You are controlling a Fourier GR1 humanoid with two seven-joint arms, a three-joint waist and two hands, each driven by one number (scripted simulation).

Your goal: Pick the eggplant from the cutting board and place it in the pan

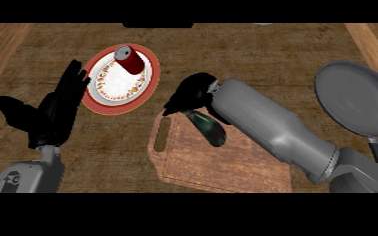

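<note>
- The right hand (190, 94) hangs over the far end of the eggplant (207, 128). The eggplant lies on the board (221, 165) just nearside of the hand, tucked against the forearm (273, 125).
- Whether this hand has closed on the eggplant cannot be told. It shows as one dark mass at the eggplant's tip, and the point of contact is hidden.
- The eggplant looks light and stiff enough to lift whole from a single hold. Its dark, glossy skin is likely slippery, and the tapered shape could let it slide out of a hold taken at the narrow end.
- The safer hold is probably across the thicker body, which sits a little nearside of where the hand is now. It should not break, though the skin may bruise if pinched.
- The forearm enters from the lower right and slants up and left across the board, with the wrist tipped down toward the eggplant.
- The pan (351, 97) sits well apart to the hand's right, beyond the forearm. Reaching it would take a lift and a wide swing rightward.
- The left hand (55, 107) rests open, fingers straight and up, at the view's left. It is just beside a plate (111, 87) with a can (129, 61) on it, and the plate lies between the two hands.
</note>
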